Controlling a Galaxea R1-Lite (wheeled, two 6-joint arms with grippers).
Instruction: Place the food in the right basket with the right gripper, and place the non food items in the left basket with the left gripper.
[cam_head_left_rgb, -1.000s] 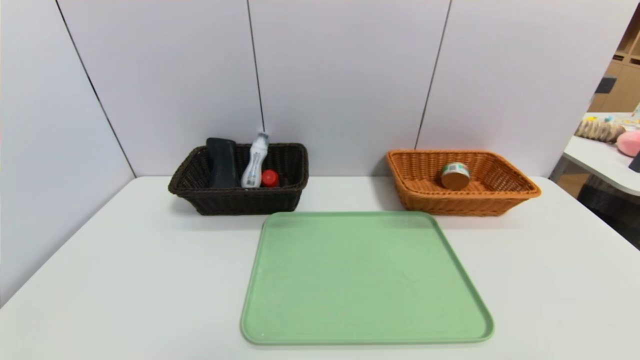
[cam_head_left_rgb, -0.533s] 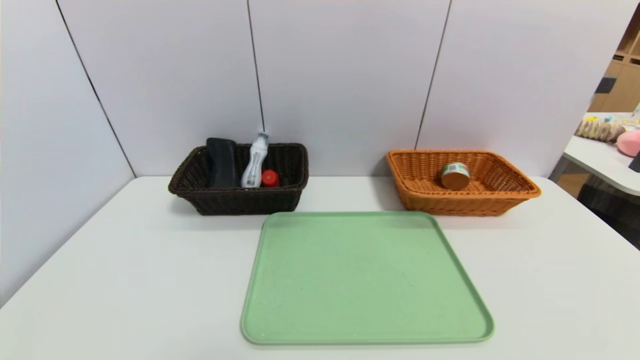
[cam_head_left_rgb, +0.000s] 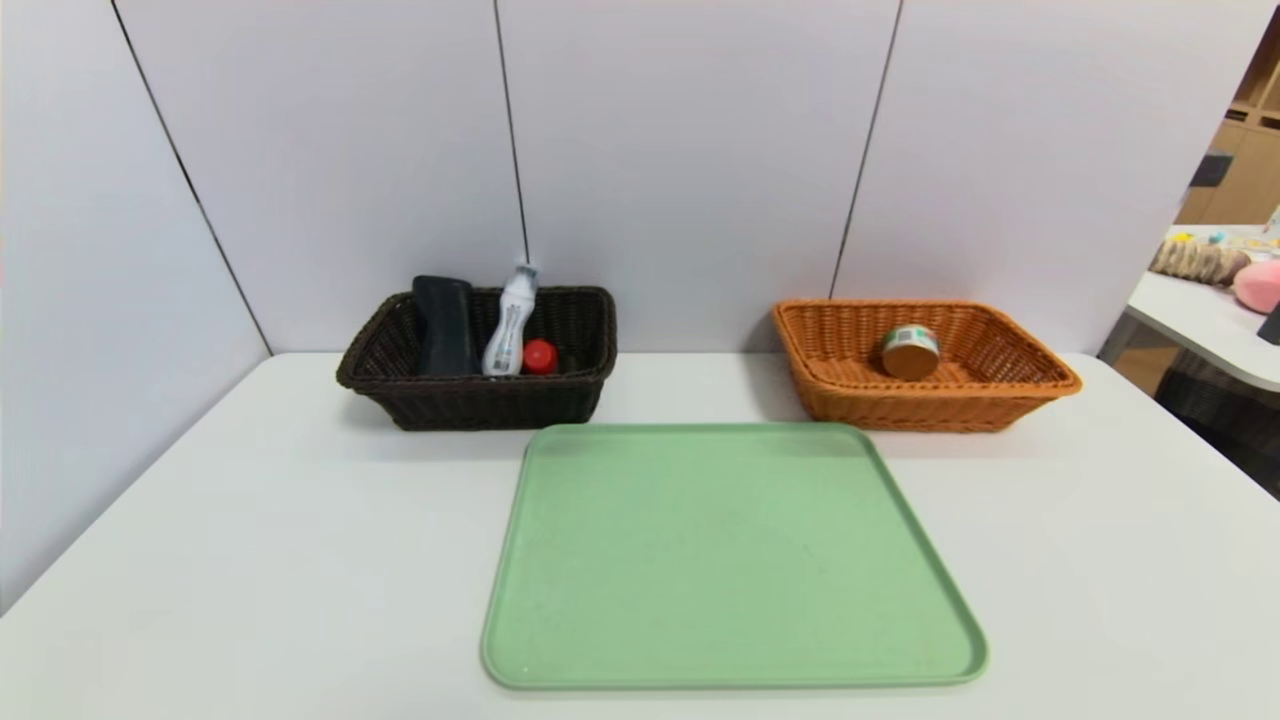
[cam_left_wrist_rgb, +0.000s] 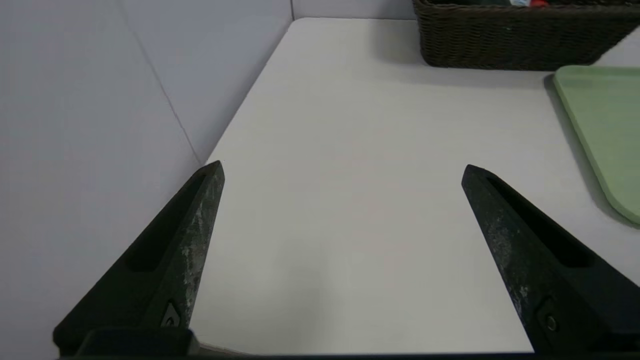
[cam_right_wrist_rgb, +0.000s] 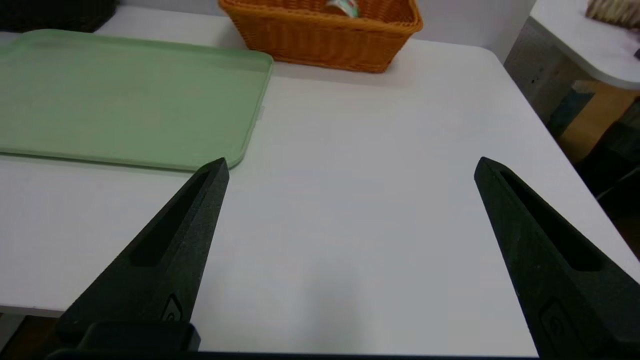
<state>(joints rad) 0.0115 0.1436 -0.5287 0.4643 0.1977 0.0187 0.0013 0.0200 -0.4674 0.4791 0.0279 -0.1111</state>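
The dark brown left basket (cam_head_left_rgb: 470, 405) at the back left holds a long black case (cam_head_left_rgb: 445, 325), a white bottle (cam_head_left_rgb: 509, 325) and a small red object (cam_head_left_rgb: 540, 356). On its side in the orange-tan right basket (cam_head_left_rgb: 1000, 395) at the back right lies the food can (cam_head_left_rgb: 910, 351). Neither arm shows in the head view. My left gripper (cam_left_wrist_rgb: 342, 170) hangs open over bare table near the front left, far from the left basket (cam_left_wrist_rgb: 520, 42). Over bare table at the front right my right gripper (cam_right_wrist_rgb: 350, 165) is open too, well short of the right basket (cam_right_wrist_rgb: 325, 40).
A bare green tray (cam_head_left_rgb: 730, 560) lies in the middle of the white table, in front of both baskets. Grey partition walls close off the back and left. Past the table's right edge stands another table (cam_head_left_rgb: 1210, 320) with things on it.
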